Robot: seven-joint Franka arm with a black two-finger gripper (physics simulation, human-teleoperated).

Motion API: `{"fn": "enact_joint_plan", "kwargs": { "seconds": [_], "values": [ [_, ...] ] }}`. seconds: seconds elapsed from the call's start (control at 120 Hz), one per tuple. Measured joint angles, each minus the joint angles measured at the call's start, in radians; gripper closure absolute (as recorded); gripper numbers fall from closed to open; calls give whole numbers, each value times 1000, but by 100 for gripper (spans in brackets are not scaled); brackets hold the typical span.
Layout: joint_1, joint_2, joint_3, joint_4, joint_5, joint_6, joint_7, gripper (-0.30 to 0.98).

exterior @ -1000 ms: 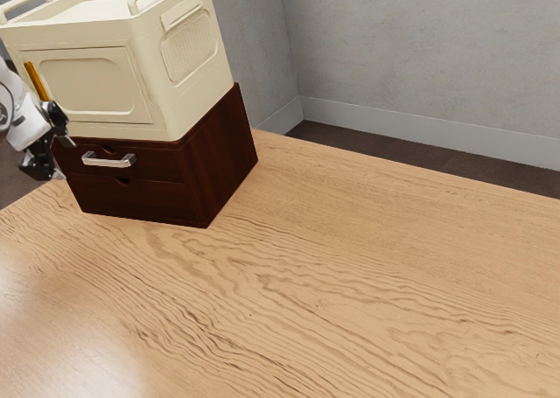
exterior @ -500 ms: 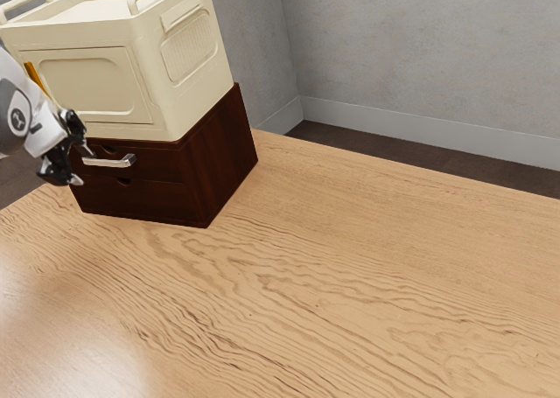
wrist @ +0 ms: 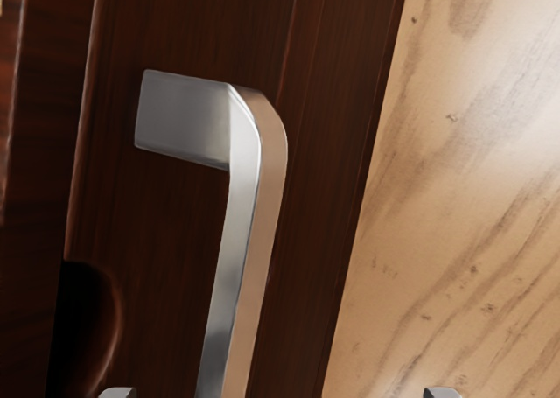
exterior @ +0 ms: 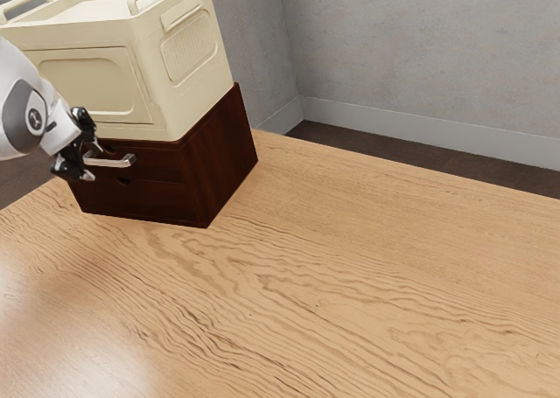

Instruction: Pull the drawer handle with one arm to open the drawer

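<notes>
The gripper [exterior: 94, 163] has come closer to the silver handle [exterior: 129, 160] over the last second, so now it looks almost ready to grab. The handle is on the front of the top drawer [exterior: 162, 164], in the dark wooden box [exterior: 220, 153] under the big cream bin [exterior: 96, 83]. The drawer is shut and has not moved at all (no pulling yet).

The fingers [wrist: 442, 394] are spread wide, with the handle's bar running into the space between them. They are not pinching anything; whether one of them brushes the bar, I can't tell. I think the next thing is to go in a tiny bit more, squeeze the bar, then pull straight back. If the squeeze comes too soon, the tips could slip off.
</notes>
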Motion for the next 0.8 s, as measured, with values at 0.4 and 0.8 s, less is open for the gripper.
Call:
{"fn": "enact_joint_plan", "kwargs": {
  "seconds": [0.4,0.8],
  "values": [
    [0,33,0,15,-27,4,-4,34],
    [5,27,0,11,-44,5,-5,53]
  ]
}}
